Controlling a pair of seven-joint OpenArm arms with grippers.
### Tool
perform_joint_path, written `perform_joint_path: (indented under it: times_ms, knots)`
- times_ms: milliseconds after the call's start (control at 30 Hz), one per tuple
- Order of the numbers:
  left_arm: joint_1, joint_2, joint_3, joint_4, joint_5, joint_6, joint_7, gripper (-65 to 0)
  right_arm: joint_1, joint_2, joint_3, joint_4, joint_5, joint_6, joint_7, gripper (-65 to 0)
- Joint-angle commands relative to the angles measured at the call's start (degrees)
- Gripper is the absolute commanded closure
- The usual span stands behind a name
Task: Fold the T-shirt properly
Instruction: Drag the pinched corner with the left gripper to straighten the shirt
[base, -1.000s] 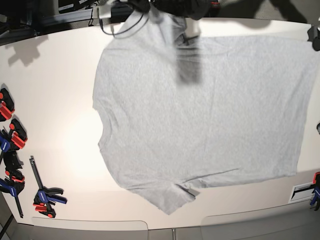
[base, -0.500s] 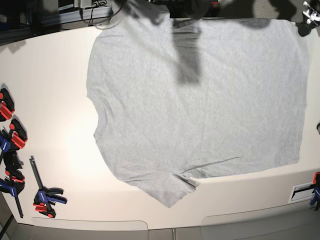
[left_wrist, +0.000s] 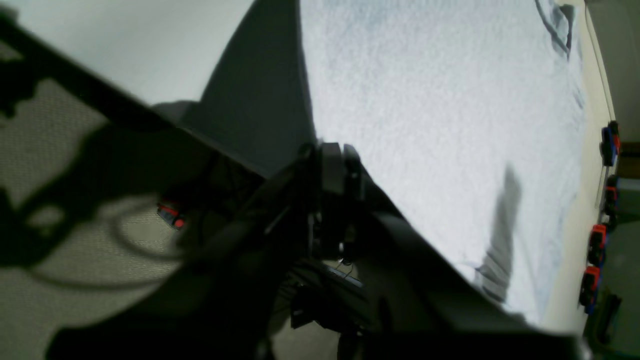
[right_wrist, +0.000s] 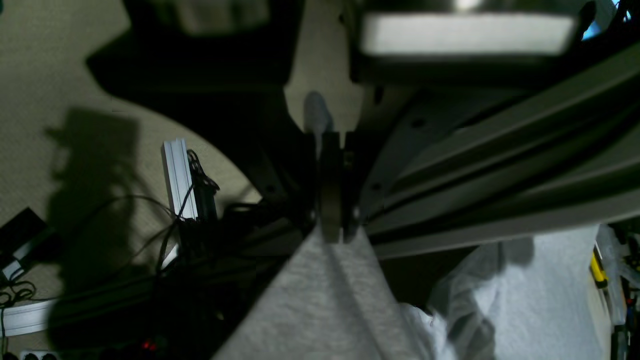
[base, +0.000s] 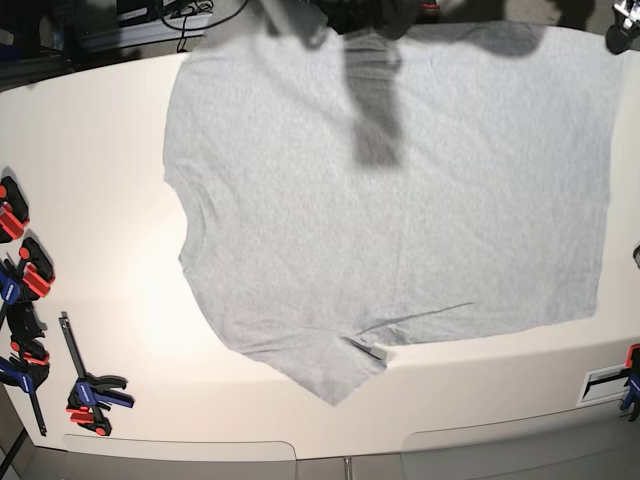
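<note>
I see the T-shirt (base: 390, 200) spread plain side up across the white table (base: 90, 150), its far edge lifted past the table's far rim. My right gripper (right_wrist: 331, 235) has its fingers pinched on a bunched corner of the fabric. My left gripper (left_wrist: 332, 150) pinches the shirt's other far corner. Clamps (base: 25, 300) lie at the table's left edge.
</note>
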Motion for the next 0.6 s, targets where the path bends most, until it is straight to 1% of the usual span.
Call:
perform_joint_path:
  times_ms: [0, 67, 100, 200, 333, 467, 567]
  knots:
    - [1.05, -0.7, -0.96, 0.72, -1.21, -0.96, -0.59, 0.0, -1.13, 0.0, 0.22, 1.22, 1.46, 1.33, 0.7, 0.0]
    - [1.33, -0.33, -1.51, 0.72, -1.21, -2.6, 0.13, 0.0, -1.13, 0.0, 0.22, 1.79, 3.17, 2.36, 0.66, 0.0]
    - [1.62, -0.33, -1.51, 0.72, -1.21, -2.8, 0.26, 0.0, -1.13, -0.02, 0.22, 2.21, 3.61, 2.75, 0.7, 0.0]
    - [1.81, -0.37, -1.51, 0.72, -1.21, -2.78, 0.42, 0.0, -1.13, 0.0, 0.31, 3.69, 3.54, 3.1, 0.24, 0.0]
    - [1.6, -0.37, -1.51, 0.74, -1.21, -2.83, 0.13, 0.0, -1.13, 0.0, 0.33, 6.75, 3.5, 3.08, 2.12, 0.0]
    - [-0.57, -0.37, -1.49, 0.83, -1.21, -2.83, 0.15, 0.0, -1.13, 0.0, 0.31, 10.97, 1.79, 3.1, 2.05, 0.0]
    - [-3.48, -0.37, -1.14, 1.05, -1.21, -2.83, 0.28, 0.0, 2.34, 0.02, 0.22, 12.11, 0.66, 3.1, 1.92, 0.0]
